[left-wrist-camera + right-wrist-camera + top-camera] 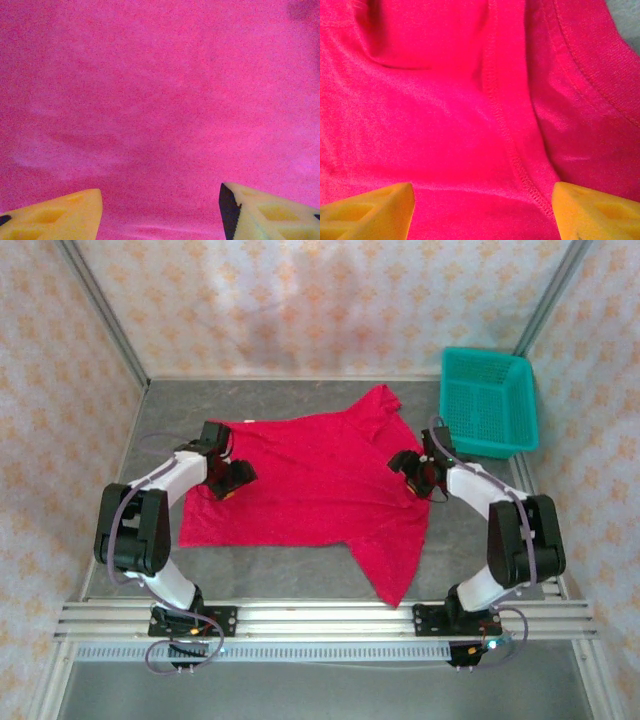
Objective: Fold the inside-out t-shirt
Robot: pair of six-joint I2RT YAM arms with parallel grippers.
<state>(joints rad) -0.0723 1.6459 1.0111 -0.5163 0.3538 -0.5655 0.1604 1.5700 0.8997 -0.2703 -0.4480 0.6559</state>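
The t-shirt (310,490) lies spread on the middle of the table (280,575). It looks soft and light, so it should sag; better pinch a seam (512,150). The left tool (160,200) and right tool (482,200) stand wide, holding nothing.

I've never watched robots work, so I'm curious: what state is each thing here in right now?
T-shirt: spread flat on the table, not folded yet.
Basket: upright at the table's far right, nothing inside.
Left gripper: open over the shirt, holding nothing.
Right gripper: open over a shirt seam, holding nothing.
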